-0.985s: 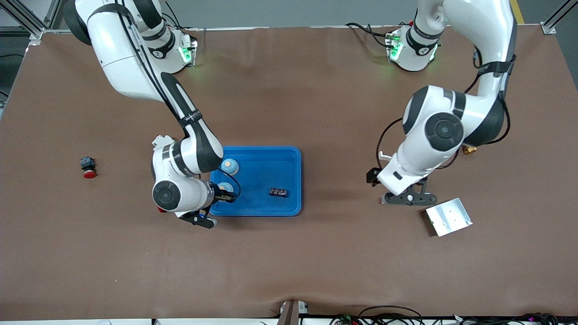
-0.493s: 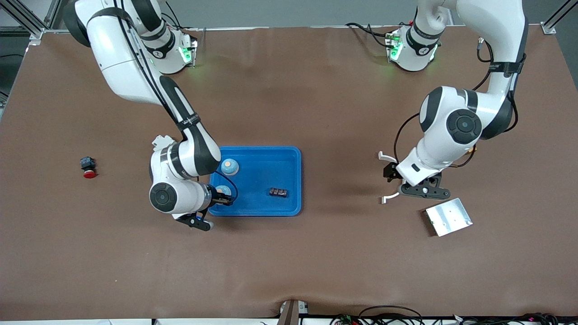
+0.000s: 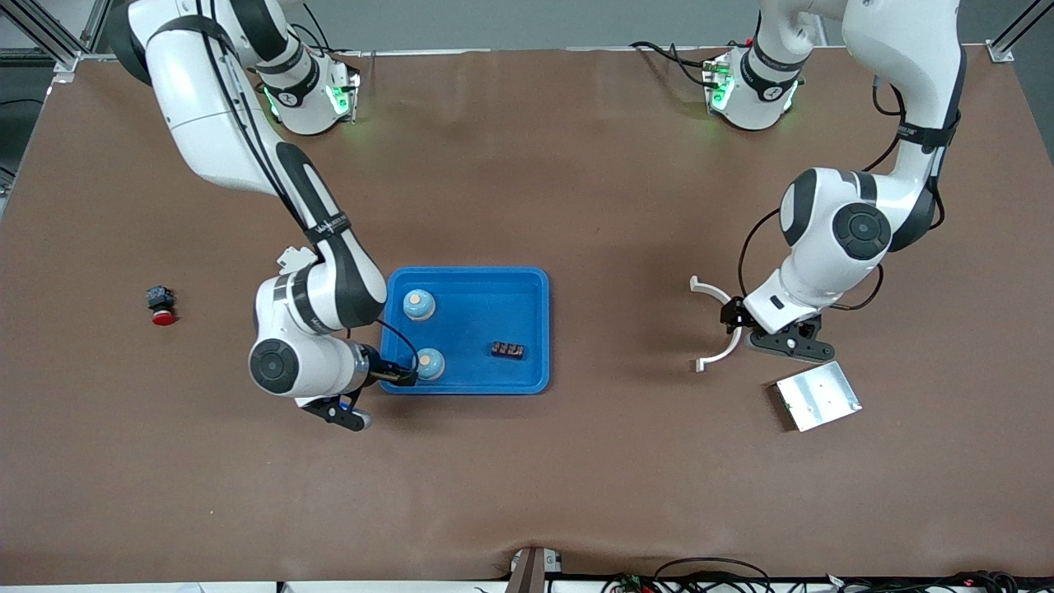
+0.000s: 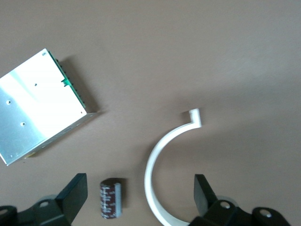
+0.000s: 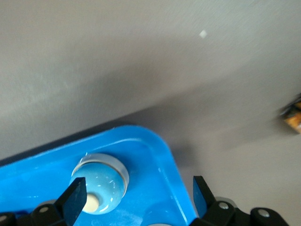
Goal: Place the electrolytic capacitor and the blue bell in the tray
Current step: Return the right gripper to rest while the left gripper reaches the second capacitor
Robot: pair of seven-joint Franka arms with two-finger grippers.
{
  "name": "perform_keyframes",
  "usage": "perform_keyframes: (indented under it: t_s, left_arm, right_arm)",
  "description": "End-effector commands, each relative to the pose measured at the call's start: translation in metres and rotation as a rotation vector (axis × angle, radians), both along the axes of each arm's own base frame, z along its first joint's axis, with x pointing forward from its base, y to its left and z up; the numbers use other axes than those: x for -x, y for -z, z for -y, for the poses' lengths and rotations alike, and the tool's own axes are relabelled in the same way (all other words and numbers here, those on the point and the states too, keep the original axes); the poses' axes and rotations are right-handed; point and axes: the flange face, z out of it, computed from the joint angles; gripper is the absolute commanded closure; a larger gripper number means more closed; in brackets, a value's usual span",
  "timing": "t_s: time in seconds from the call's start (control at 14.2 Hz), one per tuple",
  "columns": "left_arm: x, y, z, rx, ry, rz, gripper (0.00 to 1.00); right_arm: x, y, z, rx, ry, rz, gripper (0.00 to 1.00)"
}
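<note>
Front view: tray (image 3: pixel 486 284) mid-table, long axis along the table; two bells (image 3: pixel 418 304) (image 3: pixel 429 363) inside.

Left wrist view: left gripper (image 4: pixel 140 194) released over the table; capacitor (image 4: pixel 111 197) between its fingers, axis 12–6.

Right wrist view: right gripper (image 5: pixel 138 197) released over a bell (image 5: pixel 99 183).

Brown-covered table (image 3: pixel 527 478) is carrying: blue tray (image 3: pixel 535 329) mid-table; red pushbutton switch (image 3: pixel 160 305) toward the right arm's end; white curved plastic clip (image 3: pixel 715 323), dark electrolytic capacitor (image 4: pixel 111 198) and silver metal plate (image 3: pixel 817 396) toward the left arm's end.
</note>
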Motion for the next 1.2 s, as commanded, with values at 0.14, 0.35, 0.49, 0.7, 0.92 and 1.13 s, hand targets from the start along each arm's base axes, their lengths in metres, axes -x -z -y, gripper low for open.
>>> perform_keyframes:
  t_s: [0.14, 0.35, 0.49, 0.7, 0.92, 1.13]
  left_arm:
    - [-0.002, 0.03, -0.039, -0.018, 0.027, 0.021, 0.0]
    - [0.001, 0.05, -0.044, -0.028, 0.03, -0.005, 0.0]
    - [0.006, 0.063, -0.05, -0.031, 0.02, -0.017, 0.0]
    - [0.012, 0.079, -0.053, -0.037, 0.017, -0.039, 0.0]
    - [0.02, 0.089, -0.056, -0.041, 0.013, -0.062, 0.0]
    - [0.025, 0.094, -0.058, -0.042, 0.011, -0.076, 0.0]
  right_arm:
    - [-0.013, -0.069, 0.071, 0.033, -0.08, 0.037, 0.0]
    - [-0.013, -0.128, 0.134, 0.025, -0.073, 0.049, 0.0]
    - [-0.013, -0.17, 0.181, 0.081, -0.078, 0.106, 0.0]
    - [-0.002, -0.24, 0.243, 0.119, -0.137, 0.202, 0.0]
    - [0.025, -0.293, 0.299, 0.105, -0.184, 0.221, 0.0]
    - [0.056, -0.336, 0.314, 0.104, -0.182, 0.247, 0.0]
